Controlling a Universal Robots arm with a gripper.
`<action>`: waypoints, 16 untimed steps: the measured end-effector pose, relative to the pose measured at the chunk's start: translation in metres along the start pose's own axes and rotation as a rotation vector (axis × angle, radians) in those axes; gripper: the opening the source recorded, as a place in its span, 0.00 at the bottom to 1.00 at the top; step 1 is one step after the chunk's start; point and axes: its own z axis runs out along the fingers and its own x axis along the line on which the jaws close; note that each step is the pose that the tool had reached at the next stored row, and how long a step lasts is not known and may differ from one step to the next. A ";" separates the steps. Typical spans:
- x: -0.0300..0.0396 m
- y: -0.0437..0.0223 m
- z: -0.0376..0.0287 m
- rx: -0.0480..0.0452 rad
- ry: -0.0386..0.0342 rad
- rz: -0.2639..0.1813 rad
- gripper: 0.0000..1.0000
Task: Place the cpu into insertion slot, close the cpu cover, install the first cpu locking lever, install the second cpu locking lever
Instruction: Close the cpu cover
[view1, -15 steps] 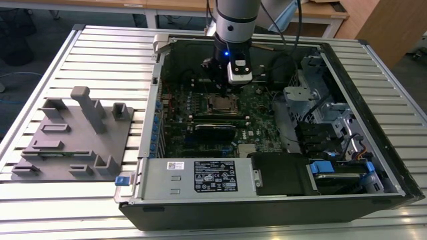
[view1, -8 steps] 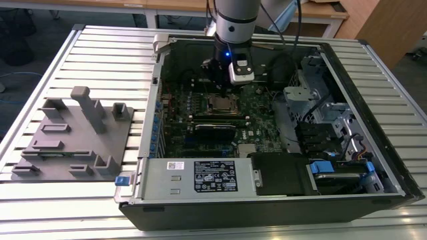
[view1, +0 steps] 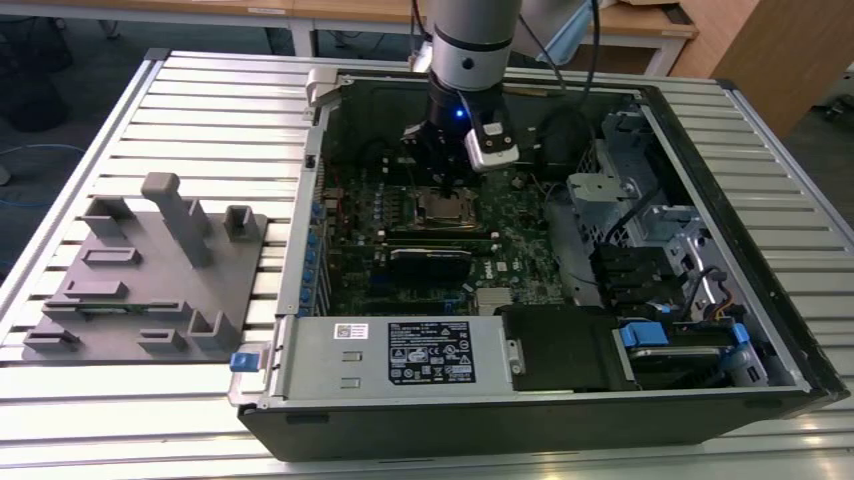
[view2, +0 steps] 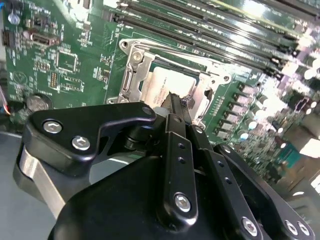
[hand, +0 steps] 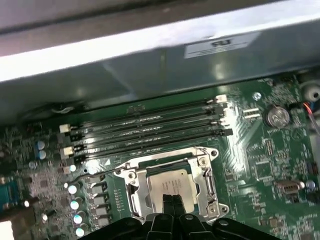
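The cpu (hand: 172, 184) lies flat in the insertion slot (view1: 445, 207) on the green motherboard, its pale metal top showing. The silvery cpu cover (hand: 136, 187) lies down around it as a frame, also seen as a frame (view2: 134, 70) in the second wrist view. A thin wire lever (hand: 92, 172) sticks out sideways from the socket. My gripper (hand: 172, 200) is shut with nothing between its black fingers. Its tips (view2: 175, 99) are right at the edge of the cpu (view2: 170, 82); whether they touch it I cannot tell. In the exterior view the gripper (view1: 447, 185) hangs straight over the socket.
Long black memory slots (hand: 150, 130) run beside the socket, with the case wall (hand: 150, 65) behind them. The power supply (view1: 400, 350) and the drive cage (view1: 627, 200) crowd the open case. A grey fixture (view1: 147, 270) stands on the slatted table at the exterior view's left.
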 end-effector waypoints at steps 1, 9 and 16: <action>0.0000 0.0000 0.0006 -0.0002 -0.0007 -0.014 0.11; 0.0005 -0.0002 0.0031 -0.0003 -0.0015 -0.037 0.11; 0.0008 -0.0005 0.0046 -0.0001 -0.0014 -0.046 0.11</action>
